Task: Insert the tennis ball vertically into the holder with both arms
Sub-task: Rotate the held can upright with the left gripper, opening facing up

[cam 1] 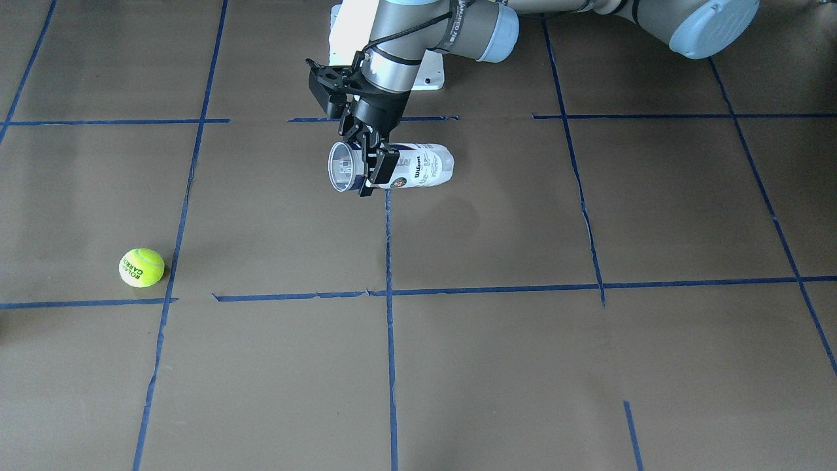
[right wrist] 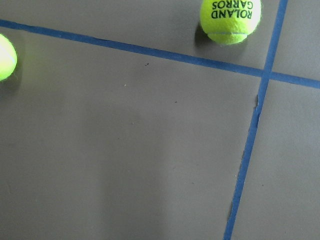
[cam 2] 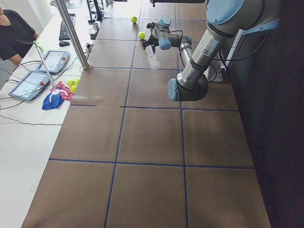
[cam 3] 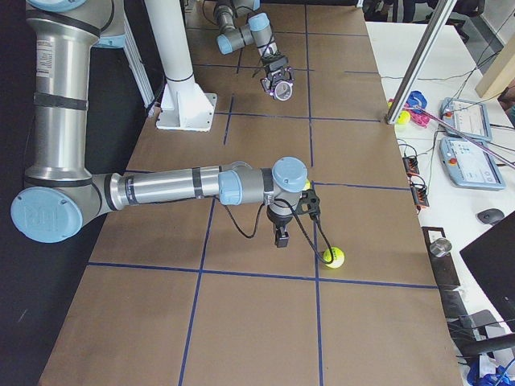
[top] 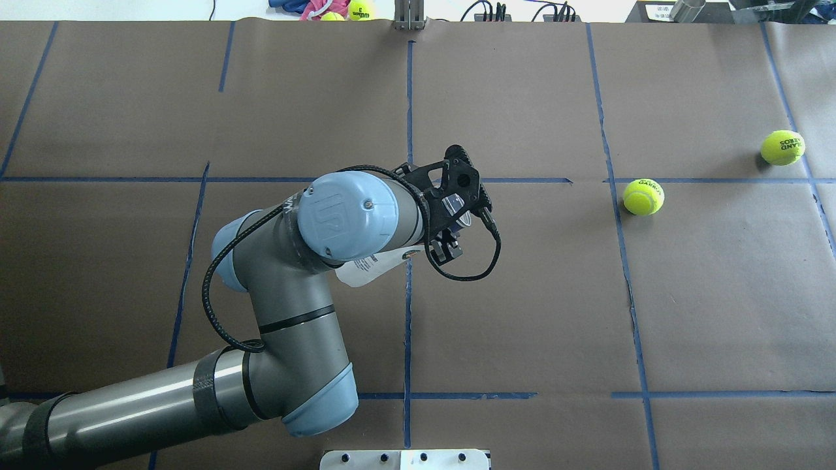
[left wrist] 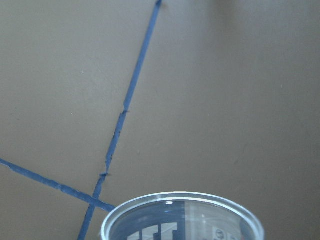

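Far left in the overhead view, the L arm (top: 287, 307) comes in and reaches toward table centre. Its left gripper (cam 1: 374, 171) is clamped across the holder (cam 1: 422, 167), fingers pinching the clear wall just behind the open rim. A grip that near the mouth is prob. chosen so the wrist can swing the body round w/o the fingers covering the opening. The holder hangs clear of the table (top: 522, 313), lying on its side, mouth turned toward the robot's right, and it looks empty inside. It's not vertical yet, so I'd say tipping it upright comes next on this side.

Moving right: the tennis ball (top: 643, 197) sits on the table just beside a blue tape line (top: 628, 281), well apart from the holder. Further right there's a second ball (top: 782, 147), also loose. Both lie on the R side, which fits the split: L holds, R fetches.

The right gripper (cam 3: 280, 238) shows only in the side view, hanging fingers-down near a ball. Can't tell how wide it's set, but it doesn't have anything. Its wrist cam looks down on two balls resting on the table.
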Motion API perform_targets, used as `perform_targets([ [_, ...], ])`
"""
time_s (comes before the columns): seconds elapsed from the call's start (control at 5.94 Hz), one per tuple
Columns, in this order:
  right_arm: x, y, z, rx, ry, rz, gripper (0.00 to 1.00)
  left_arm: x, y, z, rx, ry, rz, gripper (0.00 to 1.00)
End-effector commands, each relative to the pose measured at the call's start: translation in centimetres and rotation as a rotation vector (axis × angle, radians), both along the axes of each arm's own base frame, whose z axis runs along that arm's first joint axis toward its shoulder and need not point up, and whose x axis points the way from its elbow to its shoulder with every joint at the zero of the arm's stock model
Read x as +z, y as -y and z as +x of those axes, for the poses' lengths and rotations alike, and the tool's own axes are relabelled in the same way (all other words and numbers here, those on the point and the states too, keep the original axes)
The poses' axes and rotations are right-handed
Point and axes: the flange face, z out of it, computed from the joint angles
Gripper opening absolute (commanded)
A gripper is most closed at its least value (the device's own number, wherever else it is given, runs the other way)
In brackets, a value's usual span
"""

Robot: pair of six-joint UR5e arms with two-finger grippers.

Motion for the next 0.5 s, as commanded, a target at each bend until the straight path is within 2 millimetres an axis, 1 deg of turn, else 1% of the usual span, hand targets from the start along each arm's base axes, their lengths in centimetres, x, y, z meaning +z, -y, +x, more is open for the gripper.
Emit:
perform_targets([
  [0.0,-1.9,1.5,-0.6,-0.006,0.007,0.038,1.00,-0.4,0.3,-3.1,-0.153,-0.354,-0.013,0.81],
  [0.17,-4.0,3.1,-2.3,0.008,0.014,0.034,1.00,-0.2,0.6,-3.4,-0.206,-0.461,-0.014,0.81],
  [0.34,-6.3,4.6,-4.8,0.007,0.021,0.037,1.00,1.6,1.1,-2.5,-0.283,-0.588,-0.009,0.81],
])
